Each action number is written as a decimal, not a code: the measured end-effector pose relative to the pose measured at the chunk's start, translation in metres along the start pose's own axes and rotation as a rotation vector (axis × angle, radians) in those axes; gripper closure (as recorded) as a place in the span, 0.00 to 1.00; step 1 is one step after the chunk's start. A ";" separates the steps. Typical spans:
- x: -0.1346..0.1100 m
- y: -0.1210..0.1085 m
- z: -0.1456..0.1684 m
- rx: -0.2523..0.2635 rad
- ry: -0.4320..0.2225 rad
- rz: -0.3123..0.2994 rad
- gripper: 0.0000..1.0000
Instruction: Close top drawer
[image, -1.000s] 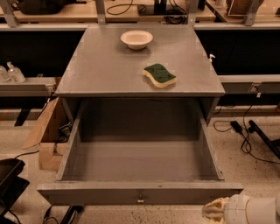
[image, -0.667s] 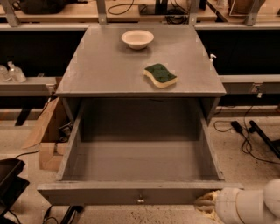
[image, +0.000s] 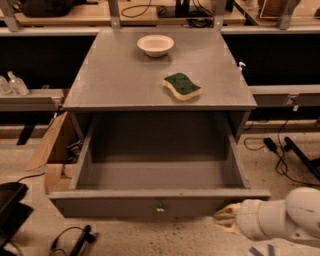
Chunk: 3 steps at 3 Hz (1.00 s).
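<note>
— Grey-painted wood: what is made of it?
— The top drawer (image: 125, 204), a deep rectangular box, is seen pulled far out of the cabinet (image: 125, 80). Its wide flat front lies toward 6 o'clock, with a small metal knob (image: 160, 209) at centre.
— And the gripper?
— The gripper (image: 227, 220), yellowish on a rounded white arm (image: 280, 220), is found at 5 o'clock, just beside the front's right end. Whether it is open or closed cannot be told.
— On top?
— A round cream bowl (image: 155, 45) and a wavy green-faced sponge (image: 182, 86) are set toward 12 o'clock.
</note>
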<state>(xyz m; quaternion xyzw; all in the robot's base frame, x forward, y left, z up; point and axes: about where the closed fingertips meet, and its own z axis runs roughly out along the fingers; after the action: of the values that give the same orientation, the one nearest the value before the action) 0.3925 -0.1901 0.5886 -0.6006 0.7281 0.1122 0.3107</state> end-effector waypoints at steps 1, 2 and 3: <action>0.000 0.001 0.000 0.000 0.000 0.000 1.00; -0.009 -0.034 0.025 -0.002 -0.060 -0.022 1.00; -0.009 -0.034 0.025 -0.002 -0.060 -0.022 1.00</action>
<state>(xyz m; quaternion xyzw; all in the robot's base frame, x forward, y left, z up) 0.4336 -0.1777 0.5813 -0.6050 0.7119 0.1274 0.3330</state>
